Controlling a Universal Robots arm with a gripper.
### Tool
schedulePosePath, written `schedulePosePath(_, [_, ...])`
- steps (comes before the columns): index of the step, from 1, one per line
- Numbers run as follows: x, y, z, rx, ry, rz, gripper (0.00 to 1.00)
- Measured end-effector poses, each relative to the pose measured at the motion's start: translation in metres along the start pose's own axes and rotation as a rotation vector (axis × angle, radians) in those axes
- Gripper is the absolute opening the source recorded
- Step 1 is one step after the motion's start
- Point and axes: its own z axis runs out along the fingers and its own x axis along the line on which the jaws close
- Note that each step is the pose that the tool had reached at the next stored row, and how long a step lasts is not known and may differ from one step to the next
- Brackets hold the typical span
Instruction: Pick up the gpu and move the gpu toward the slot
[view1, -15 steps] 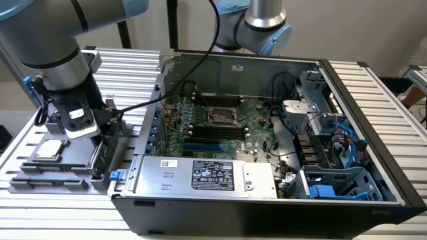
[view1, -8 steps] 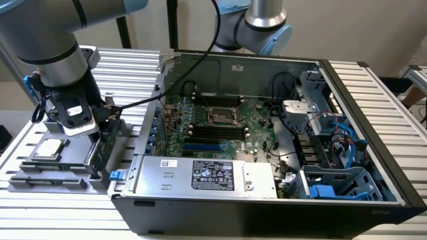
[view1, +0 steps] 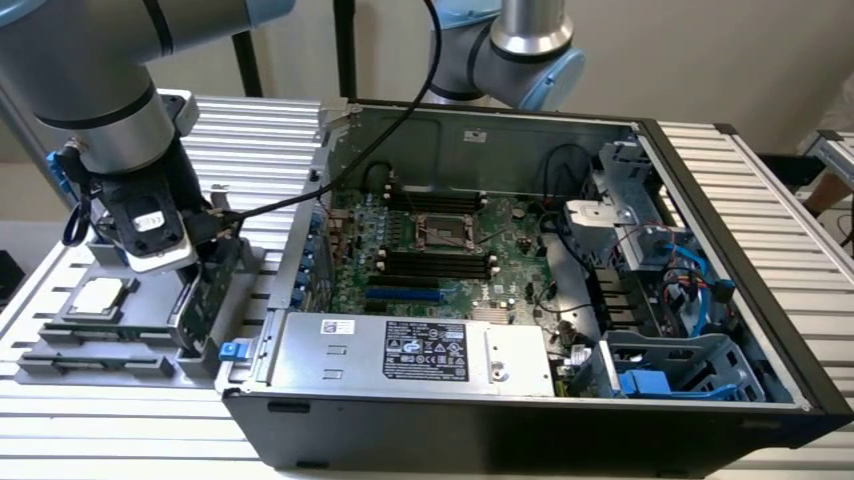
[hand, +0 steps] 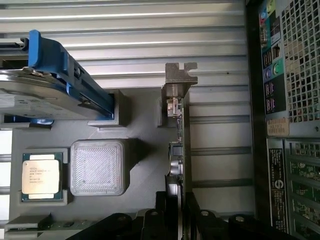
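Thin green circuit-board gpu (hand: 183, 125) w/ silver end bracket stands on edge in grey plastic holder (hand: 145, 125) on bench (hand: 150, 30), prob so pincer (hand: 179, 202) can straddle it. Pincer is clamped on the card. Long bright-blue slot (view1: 404, 296) is well apart, inside black PC case (view1: 534, 440).

Exterior high overview, wrist close above shared tray (hand: 142, 125)

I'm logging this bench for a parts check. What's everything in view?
computer case: one, black, open, on the slatted table.
motherboard: one, green, inside the case.
slot: one, blue, on the motherboard.
power supply: one, silver, in case.
tray: one, grey, beside the case.
gpu: one, green with silver bracket, on edge in the tray.
CPU chip: one, silver, tray pocket.
hard drive: one, silver, blue rails, on tray.
arms: two, grey, one above the tray, one behind the case.
gripper: one, black, at the gpu.
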Motion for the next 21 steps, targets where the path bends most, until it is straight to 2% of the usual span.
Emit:
schedulePosePath(7, [0.0000,-0.0002,0.0001,-0.0014,0.0002,-0.001,0.26])
schedulePosePath(9, [0.0000,-0.0002,0.0003,-0.0012,0.0018,-0.001,0.26])
schedulePosePath(13, [-0.0001,-0.0001,-0.0002,0.0001,0.0191,0.001,0.26])
schedulePosePath(15, [-0.0001,-0.0001,-0.0012,0.0006,0.0253,0.001,0.26])
schedulePosePath(18, [-0.0004,0.0002,-0.0040,0.0007,0.0297,0.002,0.26])
schedulePosePath(21, [-0.0006,0.0006,-0.0085,0.0008,0.0316,0.002,0.26])
